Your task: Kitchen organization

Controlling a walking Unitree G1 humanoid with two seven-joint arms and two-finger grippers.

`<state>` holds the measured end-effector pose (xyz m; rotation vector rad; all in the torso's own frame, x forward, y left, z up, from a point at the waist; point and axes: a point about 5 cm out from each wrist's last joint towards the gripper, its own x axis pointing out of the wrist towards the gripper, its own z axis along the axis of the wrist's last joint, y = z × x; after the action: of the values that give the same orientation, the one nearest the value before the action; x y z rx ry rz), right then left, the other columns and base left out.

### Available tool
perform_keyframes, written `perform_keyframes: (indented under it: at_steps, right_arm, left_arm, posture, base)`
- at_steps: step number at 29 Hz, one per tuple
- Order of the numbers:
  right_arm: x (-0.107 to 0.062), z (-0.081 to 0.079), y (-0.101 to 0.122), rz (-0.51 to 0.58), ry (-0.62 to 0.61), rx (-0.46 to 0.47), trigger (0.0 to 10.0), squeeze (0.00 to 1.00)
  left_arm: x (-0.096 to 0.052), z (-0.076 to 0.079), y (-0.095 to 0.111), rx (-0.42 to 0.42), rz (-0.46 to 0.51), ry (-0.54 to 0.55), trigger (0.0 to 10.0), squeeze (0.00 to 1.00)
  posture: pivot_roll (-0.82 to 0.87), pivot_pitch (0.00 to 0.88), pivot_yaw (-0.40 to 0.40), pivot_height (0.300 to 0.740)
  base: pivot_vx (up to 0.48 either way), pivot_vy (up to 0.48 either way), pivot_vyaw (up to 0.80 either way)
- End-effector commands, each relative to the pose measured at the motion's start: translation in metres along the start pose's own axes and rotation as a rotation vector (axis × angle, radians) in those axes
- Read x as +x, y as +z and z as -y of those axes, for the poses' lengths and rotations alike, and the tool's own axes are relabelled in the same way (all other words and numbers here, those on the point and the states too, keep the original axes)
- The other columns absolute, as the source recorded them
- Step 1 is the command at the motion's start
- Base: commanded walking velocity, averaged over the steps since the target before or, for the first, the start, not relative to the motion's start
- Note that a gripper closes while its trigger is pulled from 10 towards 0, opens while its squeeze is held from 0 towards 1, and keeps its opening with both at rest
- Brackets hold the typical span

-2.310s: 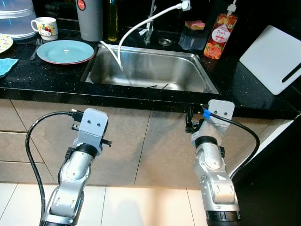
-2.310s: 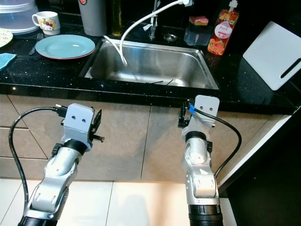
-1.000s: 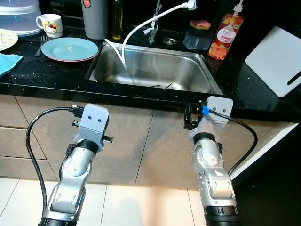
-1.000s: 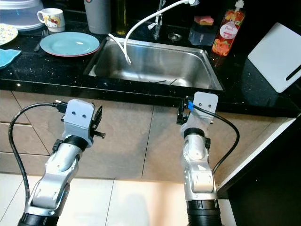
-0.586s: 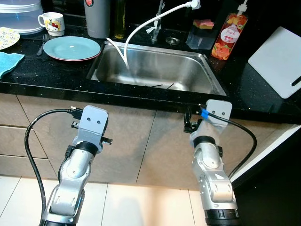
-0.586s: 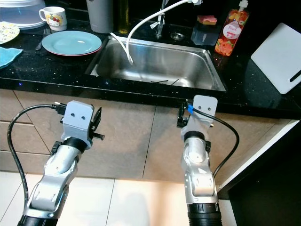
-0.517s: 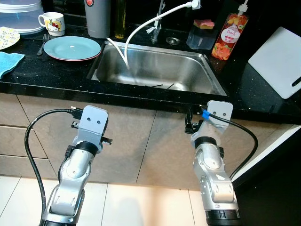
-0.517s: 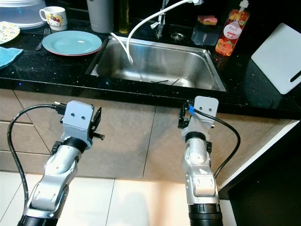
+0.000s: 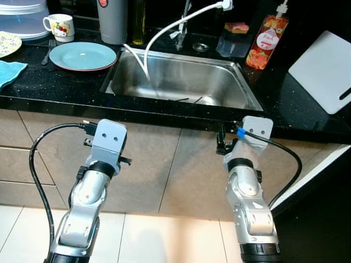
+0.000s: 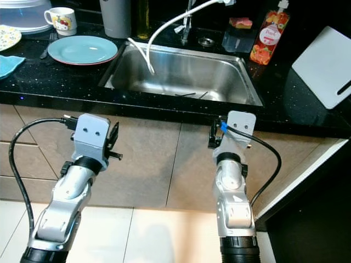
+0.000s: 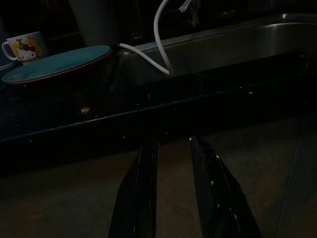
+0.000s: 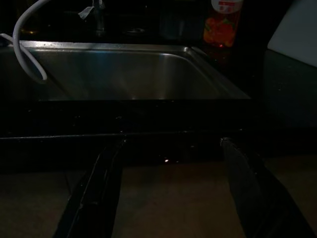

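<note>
Both arms are raised in front of the cabinet doors below the black bench (image 9: pixel 55 90), neither touching anything. Left tool (image 11: pixel 171 148) sits below the bench edge, fingers a narrow gap apart, slightly open, holding nothing. Right tool (image 12: pixel 168 148) sits below the bench edge under the sink's right part, fingers spread wide, empty. Steel sink (image 9: pixel 181 82) is set in the bench, with a white hose (image 9: pixel 159 35) arching from the tap area down into the basin, and thin dark utensils (image 9: pixel 186 100) lying on the sink floor, type unclear. Left of the sink, on the bench: teal plate (image 9: pixel 82 56), a fork (image 9: pixel 46 55) just beside it, a printed mug (image 9: pixel 59 27) behind it, a grey canister (image 9: pixel 113 19) near the sink's back left corner. A blue cloth (image 9: pixel 8 72) lies at the far left edge. Behind the sink on the right: a clear container with a sponge (image 9: pixel 235 37), then an orange soap bottle (image 9: pixel 263 41). A white cutting board (image 9: pixel 323 71) lies on the bench at far right.
</note>
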<state>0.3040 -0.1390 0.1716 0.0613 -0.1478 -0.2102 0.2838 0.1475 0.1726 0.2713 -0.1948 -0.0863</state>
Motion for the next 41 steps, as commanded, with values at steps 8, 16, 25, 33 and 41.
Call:
perform_keyframes:
  at_steps: [8, 16, 25, 33, 41]
  right_arm:
    - [0.001, 0.003, -0.001, -0.002, -0.012, 0.005, 10.0, 0.0]
    - [0.002, 0.003, -0.001, 0.0, -0.01, 0.004, 10.0, 0.0]
    - [0.004, 0.002, 0.001, 0.011, -0.002, 0.001, 10.0, 0.0]
    - [0.007, -0.004, 0.001, 0.022, 0.015, 0.011, 10.0, 0.0]
    - [0.009, 0.001, 0.004, 0.037, -0.005, 0.005, 10.0, 0.0]
  left_arm:
    - [0.001, 0.005, 0.005, 0.005, 0.017, -0.017, 10.0, 0.0]
    - [0.003, 0.006, 0.006, 0.006, 0.021, -0.021, 10.0, 0.0]
    - [0.005, 0.006, 0.003, 0.002, 0.024, -0.021, 10.0, 0.0]
    - [0.009, 0.006, 0.004, 0.011, 0.041, -0.027, 10.0, 0.0]
    - [0.011, 0.017, 0.003, 0.004, 0.053, -0.073, 10.0, 0.0]
  posture:
    - [0.24, 0.0, -0.123, 0.74]
    - [0.24, 0.0, -0.126, 0.74]
    - [0.23, 0.0, -0.129, 0.74]
    - [0.25, 0.0, -0.137, 0.74]
    - [0.23, 0.0, -0.124, 0.74]
  base:
    - [0.0, 0.0, 0.0]
    - [0.0, 0.0, 0.0]
    - [0.0, 0.0, 0.0]
    - [0.0, 0.0, 0.0]
    - [0.0, 0.0, 0.0]
